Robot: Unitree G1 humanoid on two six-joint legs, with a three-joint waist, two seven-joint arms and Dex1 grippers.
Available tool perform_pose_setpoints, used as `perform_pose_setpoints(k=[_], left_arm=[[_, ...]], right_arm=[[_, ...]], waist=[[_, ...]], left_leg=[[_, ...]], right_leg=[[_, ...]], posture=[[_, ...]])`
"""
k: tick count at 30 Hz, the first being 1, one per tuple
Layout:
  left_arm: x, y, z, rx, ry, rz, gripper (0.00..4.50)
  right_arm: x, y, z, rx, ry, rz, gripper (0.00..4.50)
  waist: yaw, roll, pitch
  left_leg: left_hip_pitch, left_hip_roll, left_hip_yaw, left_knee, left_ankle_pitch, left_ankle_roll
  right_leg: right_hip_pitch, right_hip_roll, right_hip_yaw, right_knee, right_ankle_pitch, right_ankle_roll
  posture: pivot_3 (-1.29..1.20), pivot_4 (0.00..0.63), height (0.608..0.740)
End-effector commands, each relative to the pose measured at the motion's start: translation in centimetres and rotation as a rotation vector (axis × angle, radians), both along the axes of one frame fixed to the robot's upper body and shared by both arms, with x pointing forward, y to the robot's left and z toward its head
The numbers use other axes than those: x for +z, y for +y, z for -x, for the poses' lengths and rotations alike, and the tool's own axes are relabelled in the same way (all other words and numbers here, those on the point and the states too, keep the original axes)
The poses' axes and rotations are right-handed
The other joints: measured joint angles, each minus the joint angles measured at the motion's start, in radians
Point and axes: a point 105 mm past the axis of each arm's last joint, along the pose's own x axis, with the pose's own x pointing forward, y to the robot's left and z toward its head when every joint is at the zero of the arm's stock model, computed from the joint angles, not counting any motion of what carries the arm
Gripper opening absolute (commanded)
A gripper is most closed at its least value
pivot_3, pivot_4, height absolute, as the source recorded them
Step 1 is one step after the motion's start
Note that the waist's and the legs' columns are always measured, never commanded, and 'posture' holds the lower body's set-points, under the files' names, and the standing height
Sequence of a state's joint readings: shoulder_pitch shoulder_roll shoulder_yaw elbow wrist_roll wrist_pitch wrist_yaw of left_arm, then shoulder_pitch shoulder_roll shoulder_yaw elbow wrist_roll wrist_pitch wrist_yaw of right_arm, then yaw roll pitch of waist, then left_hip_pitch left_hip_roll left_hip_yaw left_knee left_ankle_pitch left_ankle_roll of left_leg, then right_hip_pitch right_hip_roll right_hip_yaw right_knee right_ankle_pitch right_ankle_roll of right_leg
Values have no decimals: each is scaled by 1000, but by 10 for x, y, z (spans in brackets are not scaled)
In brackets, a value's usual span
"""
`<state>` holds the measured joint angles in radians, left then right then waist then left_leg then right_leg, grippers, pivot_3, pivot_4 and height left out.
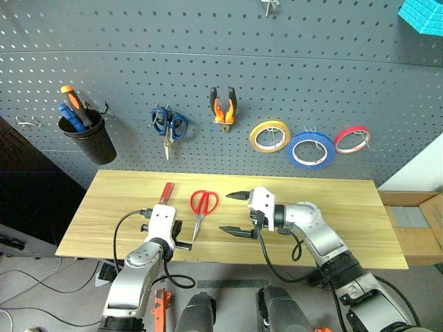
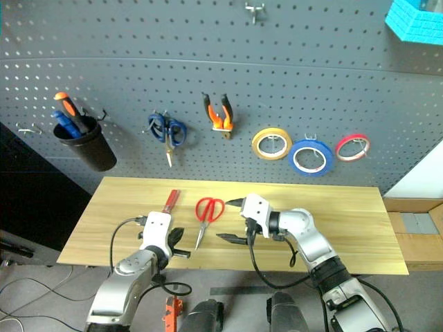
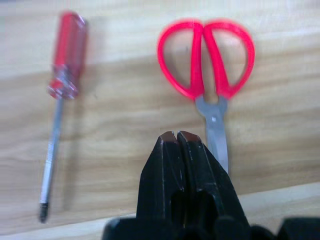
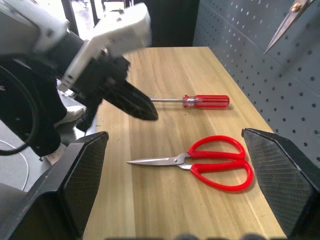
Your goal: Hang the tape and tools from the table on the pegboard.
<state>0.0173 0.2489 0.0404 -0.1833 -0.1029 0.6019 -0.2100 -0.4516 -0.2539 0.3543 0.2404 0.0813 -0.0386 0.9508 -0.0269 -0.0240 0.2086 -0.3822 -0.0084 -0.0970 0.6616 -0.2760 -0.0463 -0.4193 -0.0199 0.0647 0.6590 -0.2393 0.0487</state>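
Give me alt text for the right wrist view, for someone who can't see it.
Red-handled scissors lie closed on the table between the right tool's wide-open black fingers. Beyond them lies a red-handled screwdriver, with the left tool shut and empty above the wood near its tip.

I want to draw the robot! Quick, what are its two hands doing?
Left hand: closed, holding nothing.
Right hand: open, holding nothing.
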Motion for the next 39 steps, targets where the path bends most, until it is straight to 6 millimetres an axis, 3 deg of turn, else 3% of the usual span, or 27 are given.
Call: perform_pose_setpoints(k=[1,11,22,30,39], left_arm=[[10,-18,-13,-30,-59,81,565],[-20,-25,-33,-44,53,127,3790],[-43,-16,-30,-28,191,174,3790],[-50,-24,-30,-62,273,252,3790],[-50,-21,-32,-118,293,120,3790]], right_arm=[[16,4,-2,4,-53,-39,4500],[17,4,-4,4,-42,-35,4500],[16,6,-3,-10,-24,-44,4500],[17,4,-3,-18,-18,-47,4500],[18,2,-5,-35,-4,-57,4500]], waist=[[2,-1,-2],[-3,-2,-3],[-3,-2,-2],[-4,-2,-2],[-4,-2,-2]], left_leg=[[0,0,1,0,0,0],[0,0,3,0,0,-1],[0,0,2,0,0,0],[2,0,2,1,0,0],[2,0,1,1,0,0]], right_leg=[[0,0,0,0,0,0],[0,1,-1,1,0,0],[0,1,-1,1,0,0],[1,1,-2,2,0,0],[2,1,-2,2,0,0]], posture=[[44,125,740],[30,164,740],[25,192,740],[17,195,740],[13,194,740]])
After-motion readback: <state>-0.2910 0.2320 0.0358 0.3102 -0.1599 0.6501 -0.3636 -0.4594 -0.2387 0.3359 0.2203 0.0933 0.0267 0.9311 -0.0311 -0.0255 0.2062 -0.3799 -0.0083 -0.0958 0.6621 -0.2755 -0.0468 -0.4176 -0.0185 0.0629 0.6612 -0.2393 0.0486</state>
